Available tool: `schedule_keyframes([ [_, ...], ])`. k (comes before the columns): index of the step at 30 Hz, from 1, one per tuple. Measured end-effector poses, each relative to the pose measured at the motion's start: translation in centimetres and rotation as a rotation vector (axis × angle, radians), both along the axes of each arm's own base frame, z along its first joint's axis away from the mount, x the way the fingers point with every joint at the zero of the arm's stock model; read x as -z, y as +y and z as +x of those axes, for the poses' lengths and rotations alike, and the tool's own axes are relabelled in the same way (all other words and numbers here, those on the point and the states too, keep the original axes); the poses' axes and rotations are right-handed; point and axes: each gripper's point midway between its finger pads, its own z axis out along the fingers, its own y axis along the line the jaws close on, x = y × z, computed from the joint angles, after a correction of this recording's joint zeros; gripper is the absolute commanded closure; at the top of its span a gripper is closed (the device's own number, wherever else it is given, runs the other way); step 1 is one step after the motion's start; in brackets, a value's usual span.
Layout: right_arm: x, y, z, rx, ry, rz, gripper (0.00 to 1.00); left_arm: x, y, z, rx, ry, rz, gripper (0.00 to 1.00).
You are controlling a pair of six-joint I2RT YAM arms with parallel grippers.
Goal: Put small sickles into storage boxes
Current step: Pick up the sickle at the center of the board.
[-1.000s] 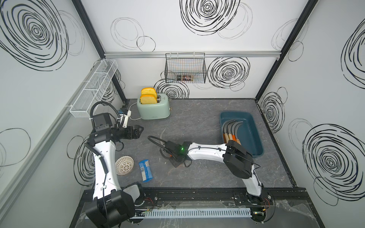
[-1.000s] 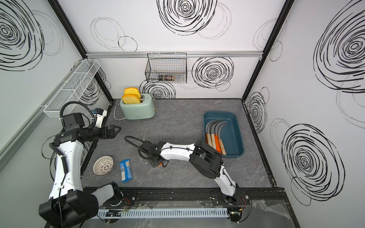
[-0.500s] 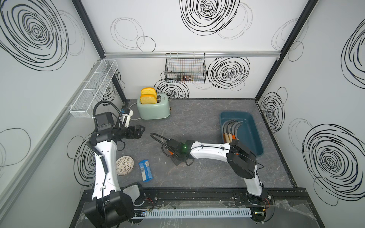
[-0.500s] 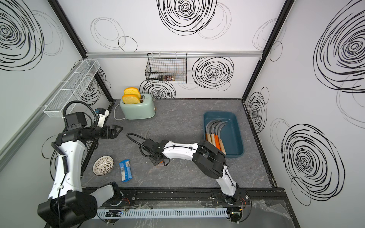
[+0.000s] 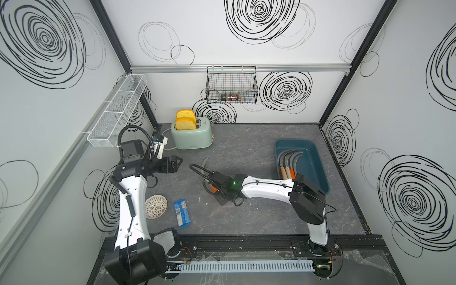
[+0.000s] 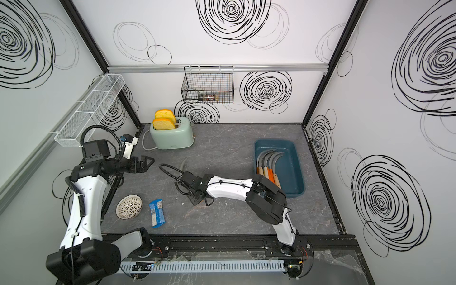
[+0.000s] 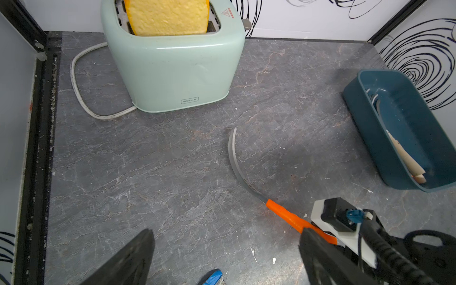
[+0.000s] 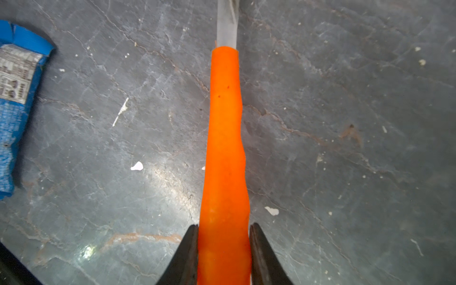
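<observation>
Grey marbled bench (image 5: 246, 148) carries everything. At its middle, the right jaws are clenched on the butt of the orange-handled sickle (image 7: 283, 213). Its long axis runs front to back, with the blade tip curving toward the toaster (image 5: 192, 138). Left jaws hang released near that blade. Well off to the right, the teal tub (image 5: 318, 172) holds five sickles (image 5: 287, 160), blades toward the back wall. Blue packet (image 5: 182, 213) and white openwork bowl (image 5: 156, 206) lie front-left.

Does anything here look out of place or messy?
One orange-handled sickle is outside the teal tub, its handle clamped by the right gripper; the other sickles sit inside. White flecks dot the tabletop.
</observation>
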Motion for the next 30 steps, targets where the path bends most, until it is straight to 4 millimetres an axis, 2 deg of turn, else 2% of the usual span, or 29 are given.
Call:
schedule_keyframes([
  [9,-1.0,-1.5,0.7,0.025,-0.009,0.009,1.0,0.3,-1.4,0.1,0.035,0.009,0.002,0.04],
  [22,-2.7,-4.4,1.9,0.078,-0.018,0.034,1.0,0.6,-5.9,0.3,0.155,0.014,0.018,0.04],
  [30,-3.0,-6.1,2.5,0.11,-0.022,0.033,1.0,0.5,-8.0,0.3,0.199,0.011,0.031,0.04],
])
